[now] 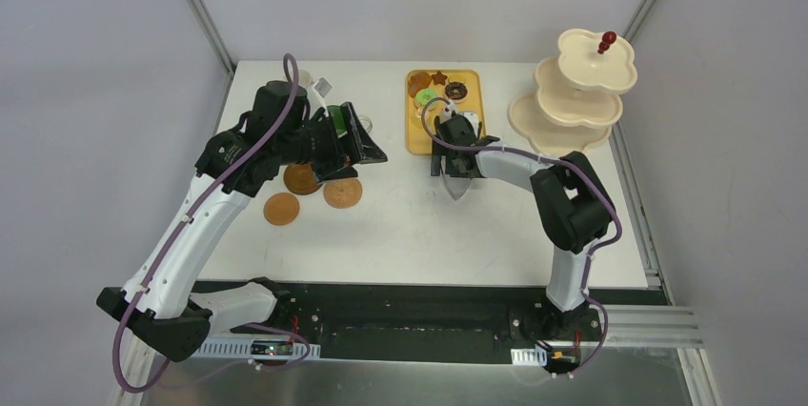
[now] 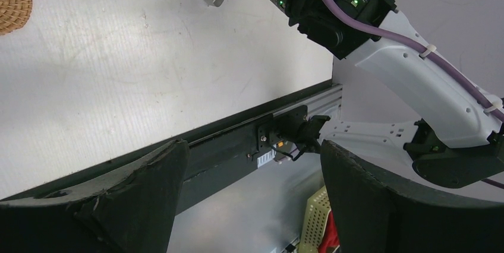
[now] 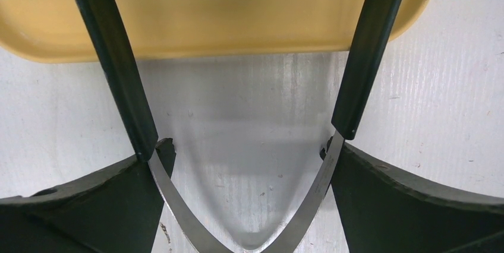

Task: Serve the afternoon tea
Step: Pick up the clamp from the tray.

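Right gripper: open around black tongs close to their sprung metal bend, tong arms splayed toward yellow tray, just short of its near edge.
Left gripper: spread wide, empty, left of tray.
Toy pastries: on tray's far half.
Three-tier stand: right of tray, tiers apparently bare.
Coasters: three, left of tray, nearer the bases, nothing on them.
Risks: likely slip of a pastry in transit to stand, if tongs are gripped so near the bend; possible knock to mugs from left arm.
Obscured: mugs mostly under left arm, colours unclear; tong tips cut off in right wrist view.
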Motion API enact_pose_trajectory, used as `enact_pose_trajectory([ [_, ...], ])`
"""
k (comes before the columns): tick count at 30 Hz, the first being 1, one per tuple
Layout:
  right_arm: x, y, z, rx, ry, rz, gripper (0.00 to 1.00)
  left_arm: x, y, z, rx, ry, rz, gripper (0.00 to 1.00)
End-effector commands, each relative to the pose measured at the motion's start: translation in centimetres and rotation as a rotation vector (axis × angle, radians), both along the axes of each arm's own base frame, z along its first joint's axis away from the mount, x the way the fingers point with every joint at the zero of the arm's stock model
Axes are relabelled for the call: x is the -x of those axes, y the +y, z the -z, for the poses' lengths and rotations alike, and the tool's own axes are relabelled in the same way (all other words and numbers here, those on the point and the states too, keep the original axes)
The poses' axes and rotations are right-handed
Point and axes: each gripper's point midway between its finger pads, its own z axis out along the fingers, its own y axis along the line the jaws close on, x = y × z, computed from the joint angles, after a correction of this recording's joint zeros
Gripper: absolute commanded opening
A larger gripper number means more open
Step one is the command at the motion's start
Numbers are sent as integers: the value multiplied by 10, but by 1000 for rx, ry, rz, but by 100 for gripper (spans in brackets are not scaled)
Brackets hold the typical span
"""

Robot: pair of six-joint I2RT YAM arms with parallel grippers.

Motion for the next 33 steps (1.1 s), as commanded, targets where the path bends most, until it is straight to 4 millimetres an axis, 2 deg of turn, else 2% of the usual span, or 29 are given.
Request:
enact_pose_trajectory([
  [1, 1, 5, 1, -14, -1, 0, 99, 1, 1, -12, 17, -19, 7, 84],
  [4, -1, 6, -10, -28, -23, 1, 99, 1, 1, -13, 17, -22, 5, 84],
  [8, -6, 9, -39, -53, -59, 2, 99, 1, 3, -15, 11, -29, 2, 84],
  [9, -4, 18, -45, -85, -48, -42, 99, 1, 3, -15, 11, -32, 0, 84],
  [11, -5, 25, -57, -105, -43, -70, 100, 0, 4, -15, 10, -35, -3, 84],
  [14, -7, 25, -66, -117, -13, -77, 100, -4, 1, -13, 15, -30, -3, 84],
  [17, 2, 26, -68, -169, 52, -106, 100, -8, -3, -11, 29, -24, 0, 84],
  [20, 13, 34, -84, -296, 69, -178, 100, -15, -8, -7, 50, -10, -7, 84],
  [24, 30, 41, -116, -451, 54, -293, 100, -32, -25, 1, 155, 23, -26, 84],
  [27, 43, 42, -134, -549, 64, -350, 100, -51, -41, 19, 248, 77, -65, 83],
  [30, 58, 44, -144, -612, 98, -408, 99, -75, -57, 33, 300, 105, -91, 82],
  [33, 70, 45, -148, -633, 117, -439, 99, -97, -75, 45, 268, 105, -89, 81],
])
